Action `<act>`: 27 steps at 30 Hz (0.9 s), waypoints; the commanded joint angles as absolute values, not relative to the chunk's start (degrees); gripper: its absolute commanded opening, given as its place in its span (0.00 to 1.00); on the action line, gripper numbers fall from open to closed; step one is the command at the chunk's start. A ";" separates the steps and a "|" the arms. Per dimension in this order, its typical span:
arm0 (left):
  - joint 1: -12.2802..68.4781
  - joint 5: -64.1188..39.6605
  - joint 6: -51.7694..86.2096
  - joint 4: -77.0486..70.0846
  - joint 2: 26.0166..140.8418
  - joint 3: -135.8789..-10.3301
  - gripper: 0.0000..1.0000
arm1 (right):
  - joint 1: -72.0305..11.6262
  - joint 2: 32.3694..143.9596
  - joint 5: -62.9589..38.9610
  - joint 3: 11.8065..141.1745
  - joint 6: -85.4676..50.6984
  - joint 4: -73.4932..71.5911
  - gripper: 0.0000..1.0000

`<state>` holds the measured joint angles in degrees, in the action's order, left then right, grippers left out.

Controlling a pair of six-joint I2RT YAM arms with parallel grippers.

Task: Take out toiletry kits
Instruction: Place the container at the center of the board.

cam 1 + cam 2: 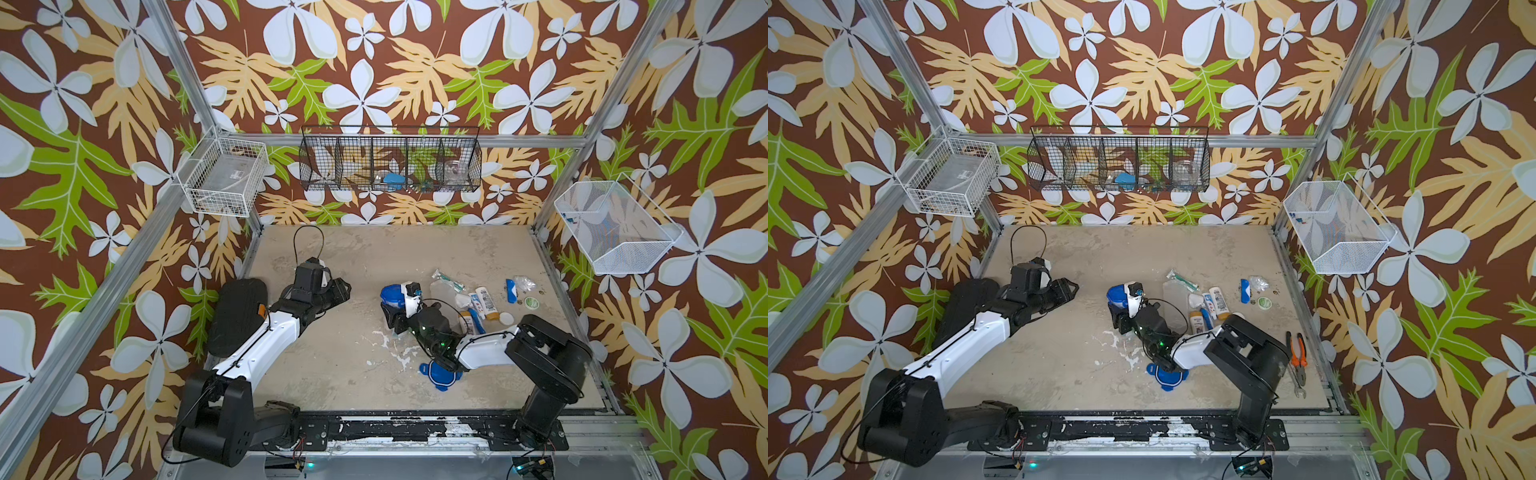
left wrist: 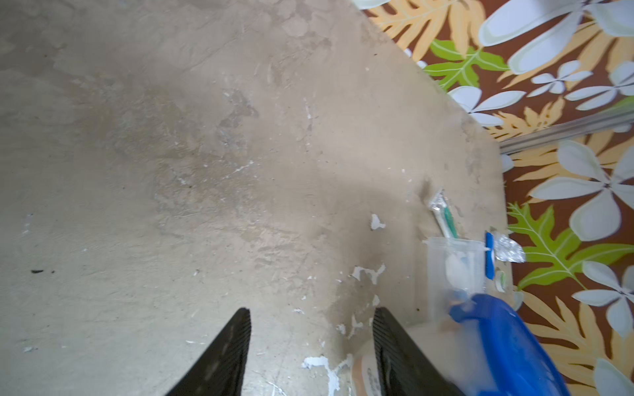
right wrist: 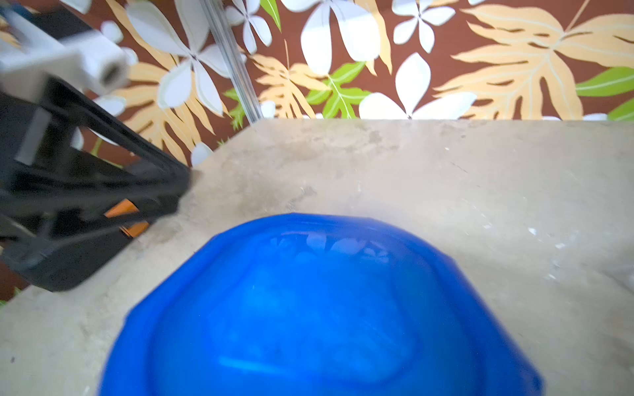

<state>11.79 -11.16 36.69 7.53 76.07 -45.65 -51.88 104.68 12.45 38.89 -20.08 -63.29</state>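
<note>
Beige tabletop [image 1: 353, 270] holds toiletry kits [image 1: 482, 305] scattered just right of right claw [image 1: 394, 320].

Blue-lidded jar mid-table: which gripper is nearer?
Right. The right gripper is right at the blue-lidded jar, which fills its wrist view. The left gripper sits apart, with bare table between them.

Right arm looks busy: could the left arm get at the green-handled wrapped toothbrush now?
Probably not straight across: the blue-lidded clear plastic jar and the right gripper stand between the open left gripper and the green-handled wrapped toothbrush; the far side looks free.
</note>
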 commanded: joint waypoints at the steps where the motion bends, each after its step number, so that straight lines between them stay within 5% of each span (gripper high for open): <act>1: 10.56 -12.76 38.42 2.17 78.81 -45.61 0.58 | -53.10 108.79 14.81 40.89 -16.51 -82.82 0.44; 6: 10.50 -14.96 41.56 -2.71 83.02 -45.78 0.58 | -54.35 113.06 12.18 42.56 -12.68 -82.59 0.49; 14: 10.68 -17.53 43.18 -5.88 84.64 -43.76 0.55 | -55.39 113.91 10.68 41.14 -9.85 -76.83 0.76; 23: 10.72 -22.28 44.54 -11.49 87.71 -37.78 0.54 | -56.09 111.51 10.93 38.93 -10.63 -72.56 0.87; 25: 10.72 -22.72 44.89 -11.84 87.01 -36.97 0.54 | -57.05 109.86 11.32 39.09 -10.20 -69.31 1.00; 27: 10.70 -22.53 44.74 -11.51 85.91 -37.16 0.54 | -58.31 107.75 12.42 38.54 -9.93 -66.28 1.00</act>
